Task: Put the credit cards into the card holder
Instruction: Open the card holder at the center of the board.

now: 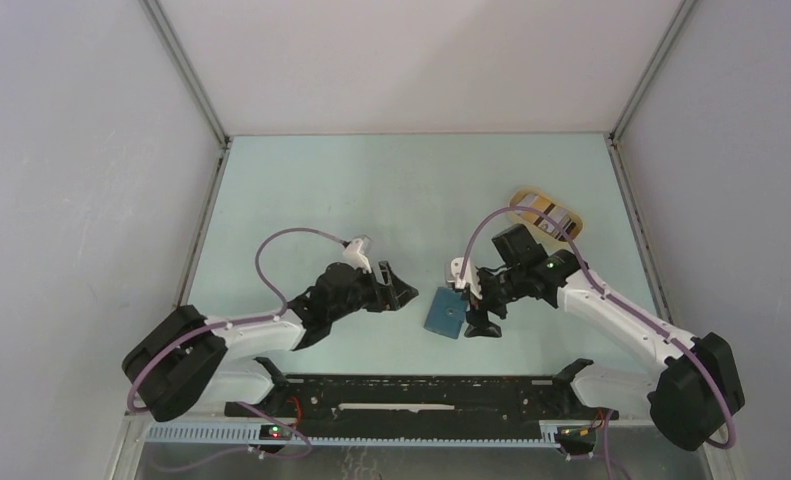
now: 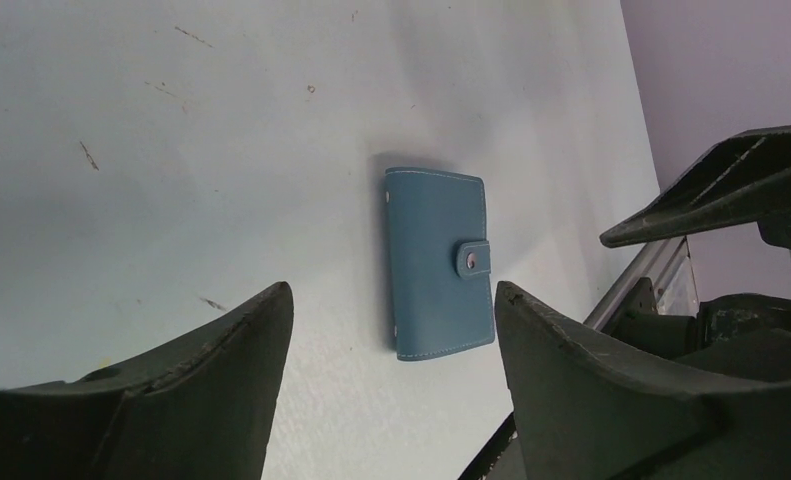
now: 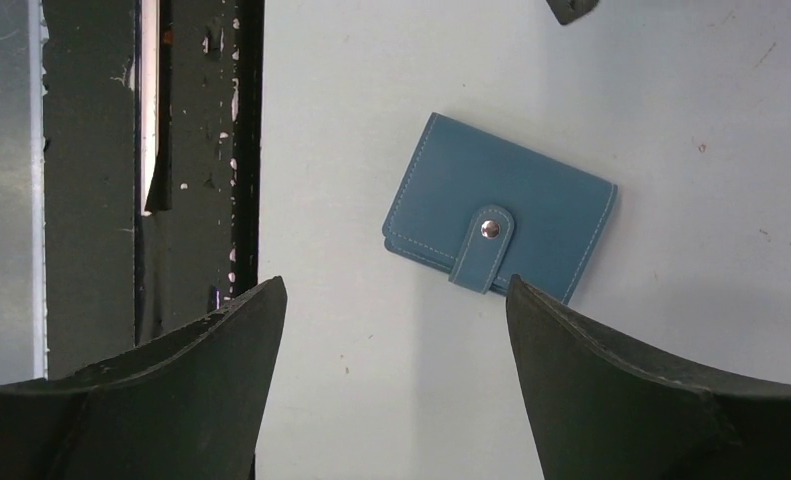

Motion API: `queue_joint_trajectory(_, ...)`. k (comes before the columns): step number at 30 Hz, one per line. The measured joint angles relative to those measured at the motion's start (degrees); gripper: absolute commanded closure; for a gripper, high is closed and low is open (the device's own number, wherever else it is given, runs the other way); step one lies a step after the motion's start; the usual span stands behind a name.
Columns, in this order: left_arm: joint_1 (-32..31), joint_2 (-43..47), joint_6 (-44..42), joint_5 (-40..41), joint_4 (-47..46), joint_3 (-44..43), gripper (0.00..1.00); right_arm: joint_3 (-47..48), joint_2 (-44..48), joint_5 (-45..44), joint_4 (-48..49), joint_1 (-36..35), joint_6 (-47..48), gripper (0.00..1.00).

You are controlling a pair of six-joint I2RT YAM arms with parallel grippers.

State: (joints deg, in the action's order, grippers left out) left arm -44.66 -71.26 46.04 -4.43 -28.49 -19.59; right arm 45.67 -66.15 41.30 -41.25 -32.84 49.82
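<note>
The card holder (image 1: 442, 313) is a teal-blue wallet lying closed and snapped shut on the pale table, between the two grippers. It also shows in the left wrist view (image 2: 437, 262) and in the right wrist view (image 3: 501, 218). My left gripper (image 1: 403, 286) is open and empty just left of it, above the table (image 2: 393, 288). My right gripper (image 1: 472, 309) is open and empty just right of it, hovering over its near edge (image 3: 396, 285). No credit card shows clearly. Something striped lies in the tan oval tray (image 1: 546, 212), crossed by the right arm's hose.
The black rail (image 1: 421, 395) runs along the table's near edge and shows in the right wrist view (image 3: 191, 150). Metal frame posts and grey walls close in the table on the left, right and back. The tip of a left finger (image 3: 571, 8) shows beyond the wallet.
</note>
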Motion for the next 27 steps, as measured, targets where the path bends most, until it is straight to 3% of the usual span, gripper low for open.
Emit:
queue_joint_trajectory(16,-0.4,-4.2,1.6,1.3,-2.8,0.0,0.28,0.0,-5.0,-5.2,3.6,-5.9,-2.6,0.17)
queue_joint_trajectory(27,-2.3,-11.2,3.0,0.9,-5.1,0.0,0.39,0.2,-12.4,-11.8,8.8,-6.4,-12.3,0.34)
